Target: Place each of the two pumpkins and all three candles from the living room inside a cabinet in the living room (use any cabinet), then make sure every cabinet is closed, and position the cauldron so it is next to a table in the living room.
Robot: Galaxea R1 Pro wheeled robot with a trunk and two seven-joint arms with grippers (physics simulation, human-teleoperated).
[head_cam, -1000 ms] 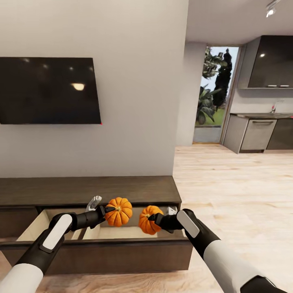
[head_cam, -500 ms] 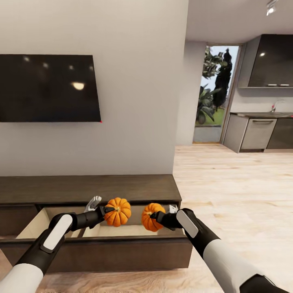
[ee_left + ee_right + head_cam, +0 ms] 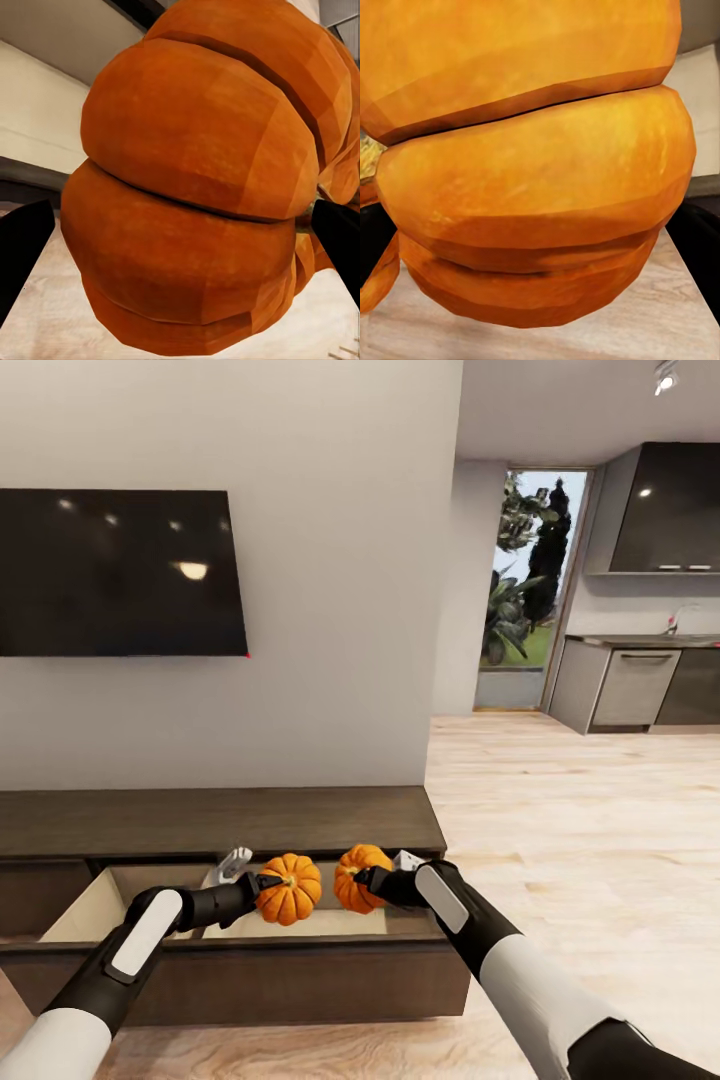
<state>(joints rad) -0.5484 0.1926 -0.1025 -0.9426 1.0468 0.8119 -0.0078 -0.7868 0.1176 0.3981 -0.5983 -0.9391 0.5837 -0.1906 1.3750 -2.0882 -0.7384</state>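
Note:
Two orange ribbed pumpkins hang over the open drawer [image 3: 300,925] of the long dark-brown cabinet [image 3: 220,822]. My left gripper [image 3: 268,885] is shut on the left pumpkin [image 3: 291,888] [image 3: 195,202], its black fingers [image 3: 22,247] flanking it in the left wrist view. The right pumpkin [image 3: 360,877] [image 3: 532,172] is held in my right gripper [image 3: 362,880], shut on it, a little higher and closer to the cabinet's top edge. The two pumpkins are nearly side by side. Candles, cauldron and table are out of view.
A black TV [image 3: 120,572] hangs on the wall above the cabinet. The pale-lined drawer juts toward me, its dark front panel [image 3: 250,980] near my arms. Wood floor [image 3: 580,840] stretches right toward grey kitchen units [image 3: 630,688] and a glass door [image 3: 525,590].
My right gripper has carried its pumpkin left and up toward the other pumpkin, over the drawer. The left pumpkin has barely moved. The view has tilted slightly.

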